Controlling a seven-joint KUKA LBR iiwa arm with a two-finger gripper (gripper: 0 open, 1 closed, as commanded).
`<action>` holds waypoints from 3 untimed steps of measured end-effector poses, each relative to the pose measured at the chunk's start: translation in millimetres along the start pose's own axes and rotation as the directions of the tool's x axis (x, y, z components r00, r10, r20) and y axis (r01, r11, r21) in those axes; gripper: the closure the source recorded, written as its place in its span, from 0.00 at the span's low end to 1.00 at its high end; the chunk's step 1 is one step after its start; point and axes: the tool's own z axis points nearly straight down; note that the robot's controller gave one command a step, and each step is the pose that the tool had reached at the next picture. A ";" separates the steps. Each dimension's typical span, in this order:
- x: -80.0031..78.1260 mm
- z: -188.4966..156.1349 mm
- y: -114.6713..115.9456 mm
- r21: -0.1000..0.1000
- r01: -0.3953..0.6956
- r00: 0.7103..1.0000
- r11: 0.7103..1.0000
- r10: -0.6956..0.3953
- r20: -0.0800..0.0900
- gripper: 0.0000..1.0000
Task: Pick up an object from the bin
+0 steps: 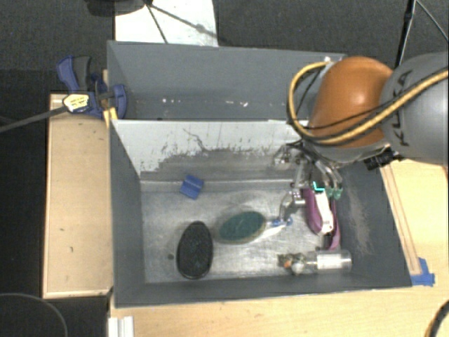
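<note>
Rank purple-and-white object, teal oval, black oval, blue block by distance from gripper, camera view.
1. purple-and-white object, right side, beside the gripper.
2. teal oval, centre.
3. black oval, front left, and blue block, back left: too close to call.

A dark green oval pad (242, 227) is lying flat, with a black oval object (194, 248) resting just beside it, below and to its left. A small blue block (191, 186) is sitting apart from the pad, above and to its left. A slim white-and-blue piece (272, 226) is touching the pad's right end, and a silver cylinder (319, 262) is lying on its side below and to its right.
</note>
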 end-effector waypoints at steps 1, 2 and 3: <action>37.7 104.2 23.1 0.001 0.150 0.989 0.989 -0.150 0.014 0.00; 34.4 100.4 22.9 0.002 0.147 0.989 0.989 -0.147 0.023 1.00; 40.1 -65.9 46.7 0.002 0.181 0.983 0.984 -0.181 0.015 1.00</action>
